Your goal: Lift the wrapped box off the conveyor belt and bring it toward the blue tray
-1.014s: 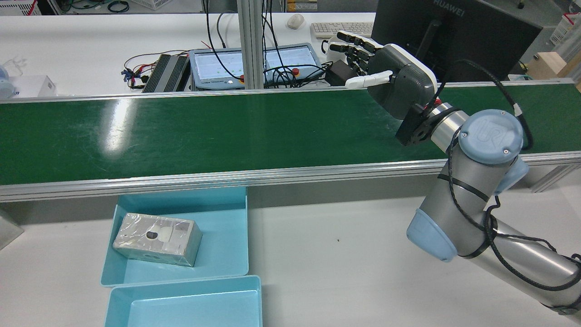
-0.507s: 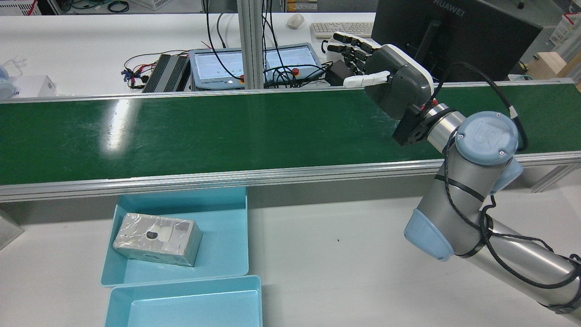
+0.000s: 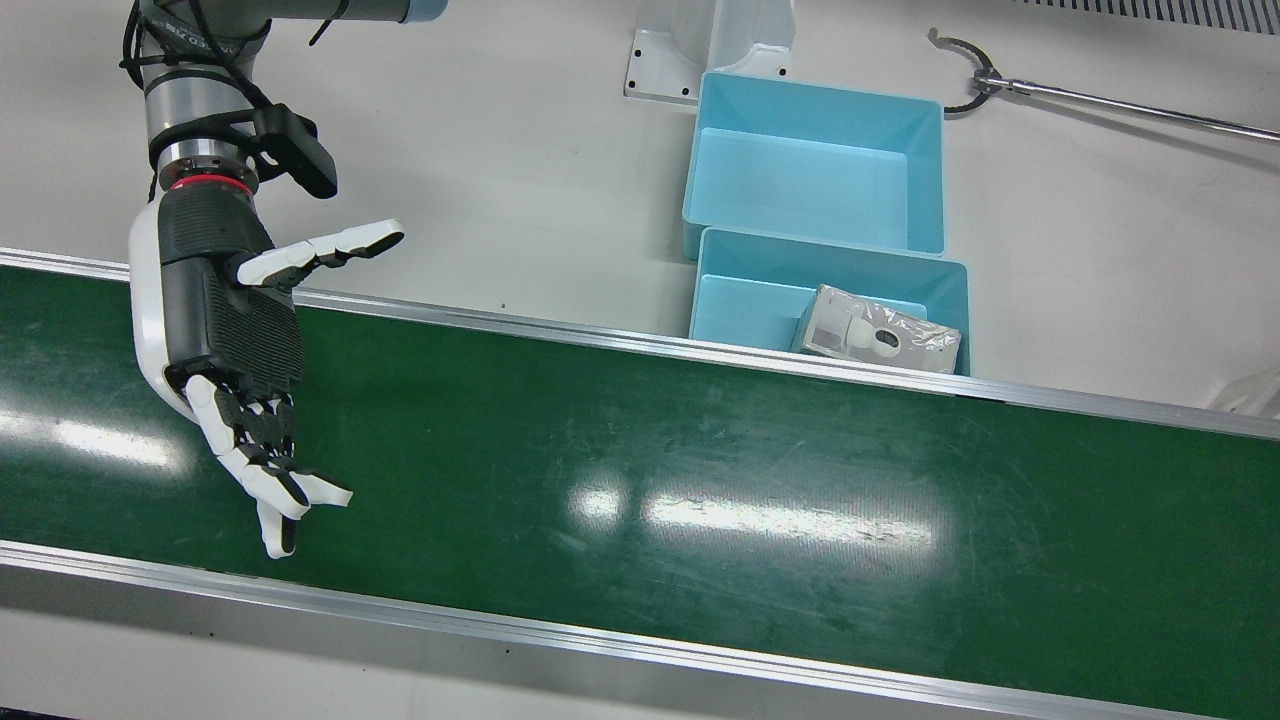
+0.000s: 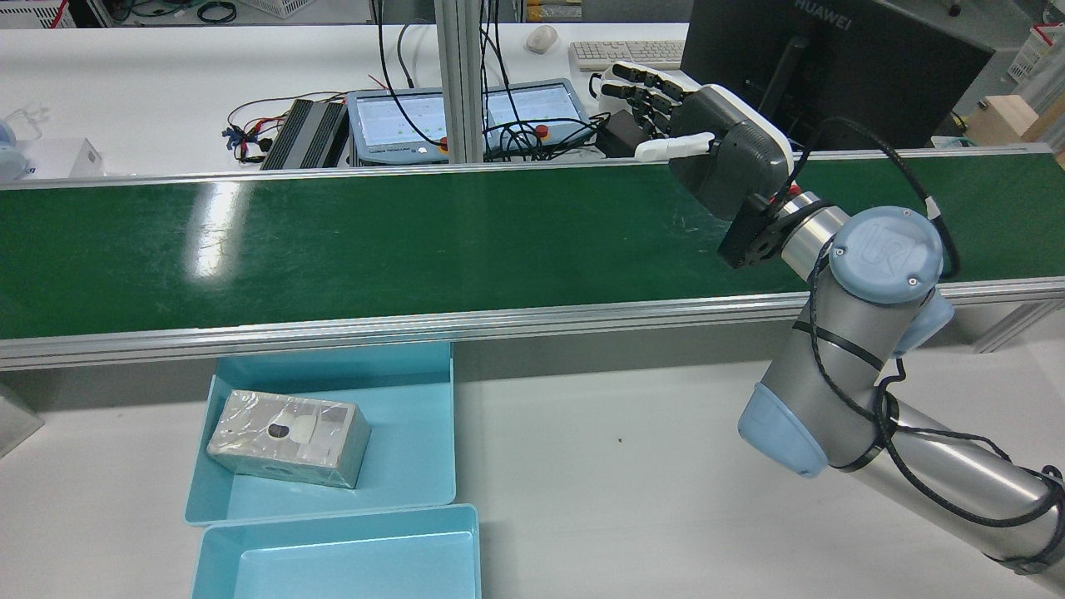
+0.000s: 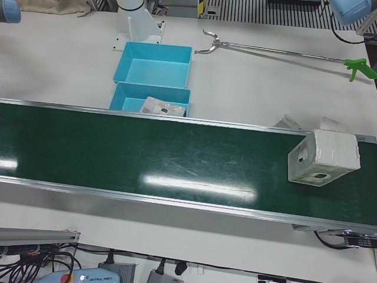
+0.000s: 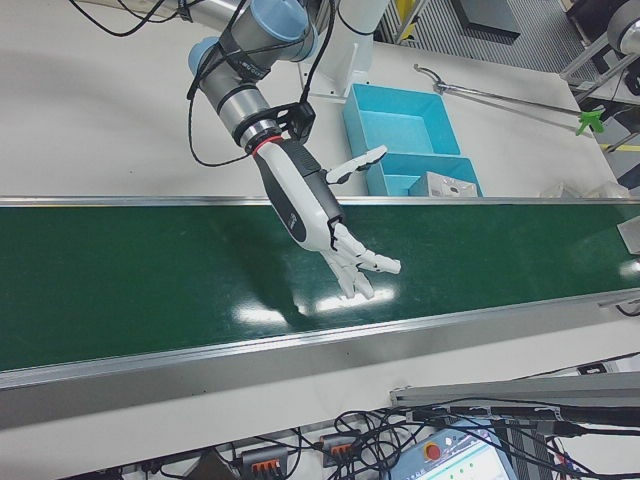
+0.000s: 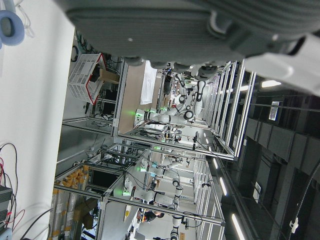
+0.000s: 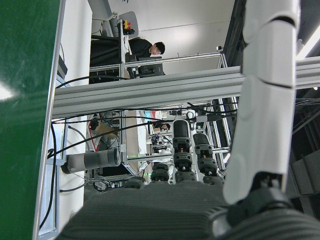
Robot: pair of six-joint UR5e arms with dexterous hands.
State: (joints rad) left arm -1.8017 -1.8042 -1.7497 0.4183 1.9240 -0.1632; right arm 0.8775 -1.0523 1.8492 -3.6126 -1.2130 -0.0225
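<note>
- The wrapped box (image 5: pixel 324 157) to be picked rides the conveyor belt (image 3: pixel 700 480) at its far end, well apart from the right hand (image 3: pixel 235 330), beyond the trays on the robot's left side; nothing touches it.
- That hand hovers over the belt, palm sideways, fingers (image 3: pixel 262 470) spread and empty.
- The left hand shows only in its own camera; I cannot tell how its fingers stand.
- One blue tray (image 4: pixel 416 449) already holds another wrapped box (image 4: pixel 289 438), well off to the fingers' left across the counter (image 4: pixel 599 449).
- Judged so: no grasp is made yet; reach, pick and carry all remain.
</note>
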